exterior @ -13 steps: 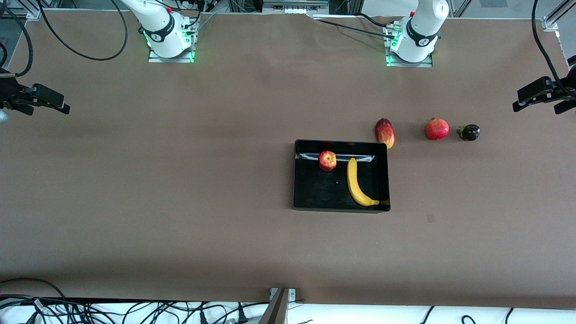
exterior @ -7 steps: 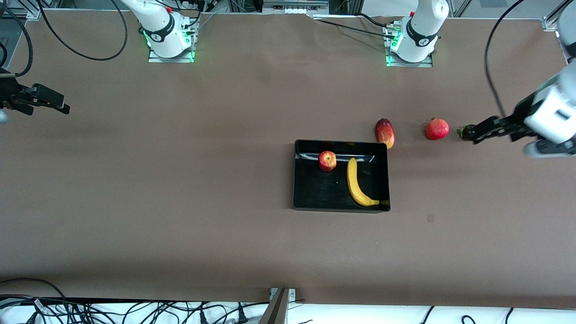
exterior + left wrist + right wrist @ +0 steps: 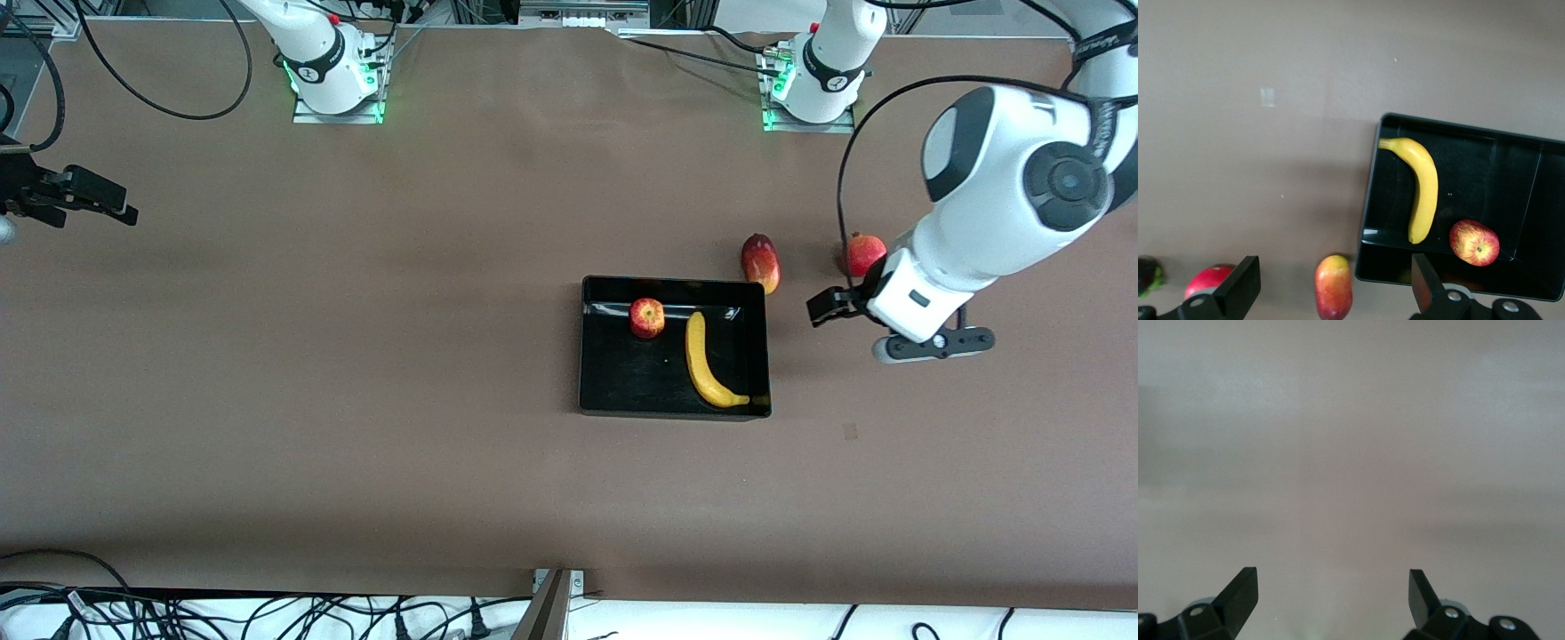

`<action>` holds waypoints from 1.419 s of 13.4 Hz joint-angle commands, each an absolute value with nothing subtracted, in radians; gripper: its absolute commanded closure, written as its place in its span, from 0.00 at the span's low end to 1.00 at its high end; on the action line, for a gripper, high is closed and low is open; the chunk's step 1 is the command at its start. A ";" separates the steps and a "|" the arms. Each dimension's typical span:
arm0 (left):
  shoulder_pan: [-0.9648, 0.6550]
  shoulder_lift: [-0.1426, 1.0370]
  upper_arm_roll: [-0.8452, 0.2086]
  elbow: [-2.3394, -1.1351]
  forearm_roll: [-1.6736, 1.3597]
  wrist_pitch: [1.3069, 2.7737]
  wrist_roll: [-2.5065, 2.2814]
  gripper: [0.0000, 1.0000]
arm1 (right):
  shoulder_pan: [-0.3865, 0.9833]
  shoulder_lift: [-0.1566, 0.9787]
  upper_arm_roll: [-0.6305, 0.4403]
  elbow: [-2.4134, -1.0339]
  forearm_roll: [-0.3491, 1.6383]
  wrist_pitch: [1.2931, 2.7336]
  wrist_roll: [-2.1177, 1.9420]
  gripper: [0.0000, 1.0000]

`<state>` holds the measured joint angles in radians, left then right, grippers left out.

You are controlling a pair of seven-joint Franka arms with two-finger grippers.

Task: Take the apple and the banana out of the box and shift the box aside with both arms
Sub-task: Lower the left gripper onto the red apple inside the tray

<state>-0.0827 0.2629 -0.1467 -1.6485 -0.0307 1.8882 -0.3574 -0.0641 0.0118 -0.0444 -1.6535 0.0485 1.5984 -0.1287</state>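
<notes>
The black bin (image 3: 640, 378) sits mid-table. The red-and-yellow apple (image 3: 647, 317) and the long yellow banana (image 3: 708, 360) lie inside it, apart from each other. My left gripper (image 3: 831, 307) is open and empty, up over the table between the bin and the pomegranate. The left wrist view shows the bin (image 3: 1498, 173), banana (image 3: 1421, 187) and apple (image 3: 1474, 243) past my open left gripper (image 3: 1331, 287). My right gripper (image 3: 124, 209) waits at the right arm's end of the table. It is open over bare table in the right wrist view (image 3: 1331, 593).
A red-yellow mango (image 3: 761, 263) lies against the bin's corner nearest the left arm's base. A red pomegranate (image 3: 864, 253) beside it is partly covered by the left arm. A dark purple fruit (image 3: 1148, 275) shows only in the left wrist view.
My left arm has swung in from the left arm's end of the table toward the bin and now covers the dark fruit in the front view. The right arm, bin and fruits have not moved.
</notes>
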 commanded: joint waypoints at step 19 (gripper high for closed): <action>-0.314 0.615 -0.253 -1.717 0.244 2.309 -0.946 0.00 | -0.058 0.018 -0.046 -1.634 0.049 1.582 -0.123 0.00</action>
<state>-0.3027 0.5995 -0.2505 -1.7243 0.2043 2.2980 -0.8970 -0.0632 0.0118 -0.0442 -1.6533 0.0485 1.5978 -0.1287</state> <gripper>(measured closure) 0.000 0.000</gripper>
